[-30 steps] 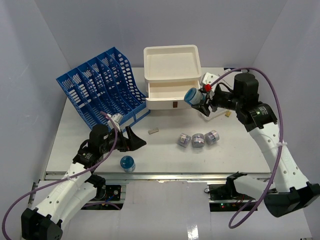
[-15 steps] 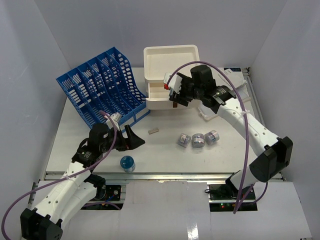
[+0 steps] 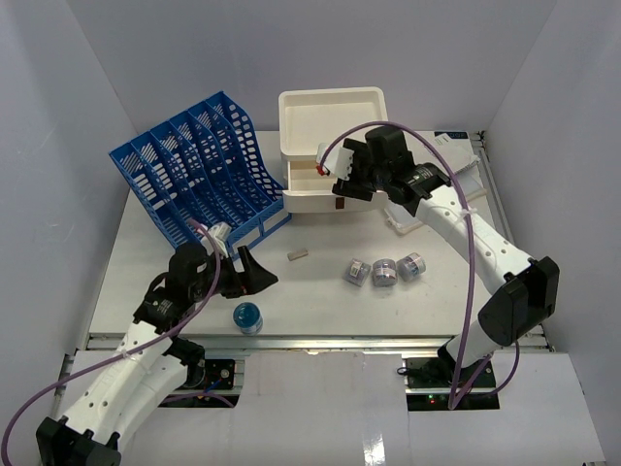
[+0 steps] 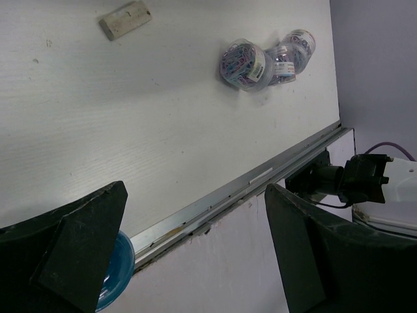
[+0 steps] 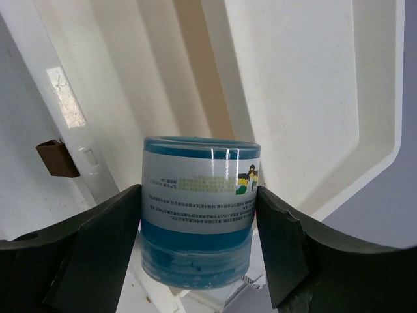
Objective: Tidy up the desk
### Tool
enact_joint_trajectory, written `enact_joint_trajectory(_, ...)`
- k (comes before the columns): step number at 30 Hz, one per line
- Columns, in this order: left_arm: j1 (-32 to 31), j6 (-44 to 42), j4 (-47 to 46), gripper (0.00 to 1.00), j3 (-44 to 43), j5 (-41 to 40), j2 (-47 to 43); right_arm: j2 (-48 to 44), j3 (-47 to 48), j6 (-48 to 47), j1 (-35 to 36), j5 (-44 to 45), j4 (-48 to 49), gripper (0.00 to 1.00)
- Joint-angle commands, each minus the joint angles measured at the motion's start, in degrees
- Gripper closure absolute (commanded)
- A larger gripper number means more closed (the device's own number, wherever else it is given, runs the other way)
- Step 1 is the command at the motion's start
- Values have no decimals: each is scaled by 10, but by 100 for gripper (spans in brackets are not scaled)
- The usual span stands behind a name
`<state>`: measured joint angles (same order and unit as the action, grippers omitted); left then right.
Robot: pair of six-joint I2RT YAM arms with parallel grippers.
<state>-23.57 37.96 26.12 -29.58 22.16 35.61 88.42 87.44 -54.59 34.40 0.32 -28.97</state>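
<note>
One wide, flat white desk (image 3: 320, 291), silver rail (image 3: 330, 340) along near edge.

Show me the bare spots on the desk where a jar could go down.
Bare: the desk strip between the clip jars and the rail, right of the front blue jar. Crowded: around the rack, drawer box and right pincer.

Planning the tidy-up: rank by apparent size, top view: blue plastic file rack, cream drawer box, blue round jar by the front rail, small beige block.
1. blue plastic file rack
2. cream drawer box
3. blue round jar
4. small beige block
</note>
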Motion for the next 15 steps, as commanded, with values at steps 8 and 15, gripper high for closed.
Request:
enact_joint_trajectory(8, 3, 150, 189, 2, -67, -123, 5, -39, 62, 38, -31, -111, -45, 10)
enact_joint_trajectory(15, 2, 218, 292, 2, -76, -142, 15, -150, -28, 87, -60, -328, -99, 9)
